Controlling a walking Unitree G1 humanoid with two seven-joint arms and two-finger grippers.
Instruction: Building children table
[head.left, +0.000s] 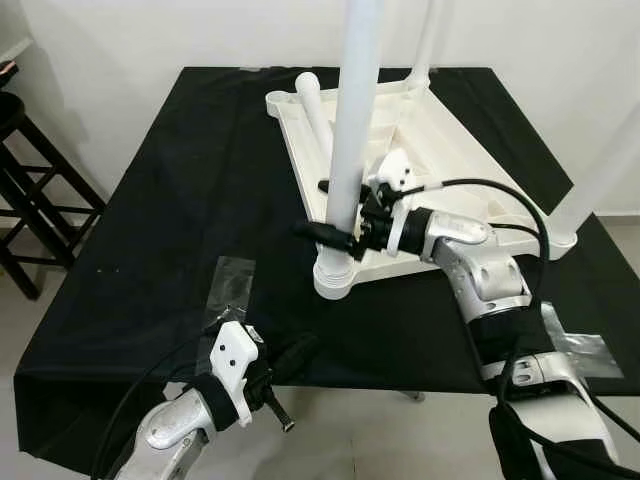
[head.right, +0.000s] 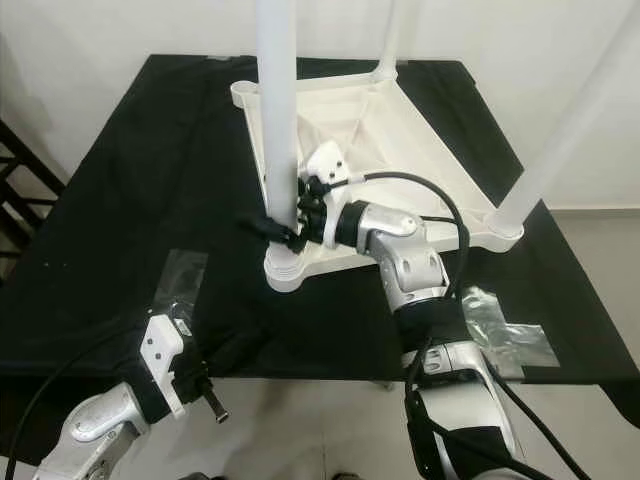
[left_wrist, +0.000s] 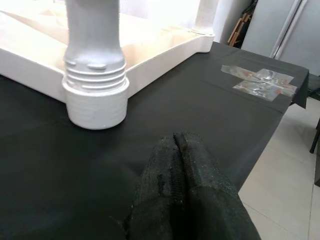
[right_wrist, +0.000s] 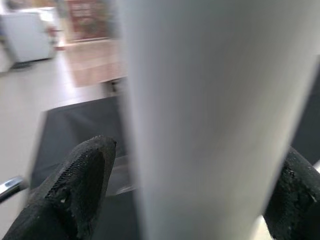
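A white children's table (head.left: 452, 150) lies upside down on the black-covered table (head.left: 170, 200). At its near left corner a white leg (head.left: 350, 120) stands upright in a threaded socket (left_wrist: 95, 75). My right gripper (head.left: 322, 208) is open around this leg low down, one black finger (right_wrist: 75, 190) on each side, not closed on it. A loose leg (head.left: 315, 110) lies inside the upturned top. Two more legs (head.left: 600, 180) stand at the right corners. My left gripper (head.left: 290, 355) rests shut and empty at the cloth's near edge, short of the socket.
Clear tape patches stick to the cloth at the near left (head.left: 232, 275) and near right (head.left: 575, 345). A black stool (head.left: 30, 190) stands left of the table. A white wall runs behind, and pale floor shows past the near edge.
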